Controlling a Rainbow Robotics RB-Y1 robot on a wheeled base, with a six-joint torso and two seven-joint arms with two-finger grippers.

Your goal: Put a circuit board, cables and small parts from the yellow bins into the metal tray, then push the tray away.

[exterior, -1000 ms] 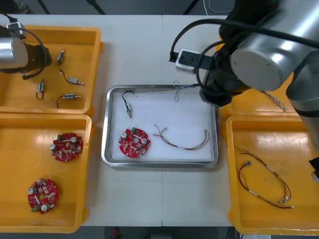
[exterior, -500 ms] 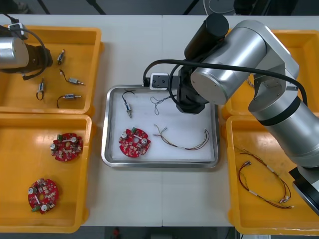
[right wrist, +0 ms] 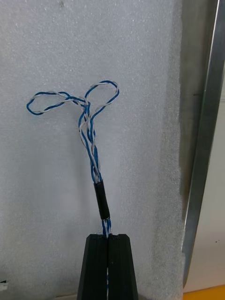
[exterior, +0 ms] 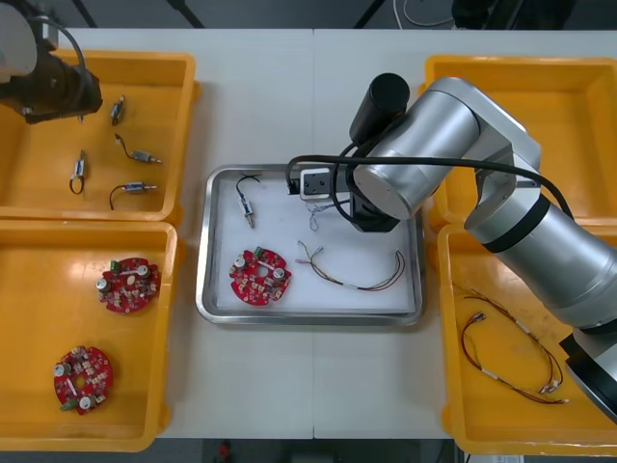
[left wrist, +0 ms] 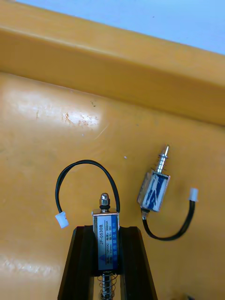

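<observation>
My right gripper (right wrist: 108, 236) is shut on one end of a twisted blue and white cable (right wrist: 90, 140), whose loops hang over the white inside of the metal tray (exterior: 204, 253). In the front view that cable (exterior: 315, 214) dangles below the right wrist in the tray's far half. In the tray lie a red circuit board (exterior: 259, 276), a small metal part (exterior: 248, 204) and a red and yellow cable (exterior: 353, 274). My left gripper (left wrist: 107, 230) is shut on a small metal part (left wrist: 107, 236) above the far left yellow bin (exterior: 178, 125).
Another small metal part (left wrist: 154, 187) lies in the bin just beyond the left fingers, with more parts (exterior: 135, 154) nearby. The near left bin holds two circuit boards (exterior: 127, 285) (exterior: 83, 377). A red and yellow cable (exterior: 511, 352) lies in the near right bin.
The right arm has moved farther in over the tray, carrying the blue and white cable. The left arm has shifted toward the table's far edge.
</observation>
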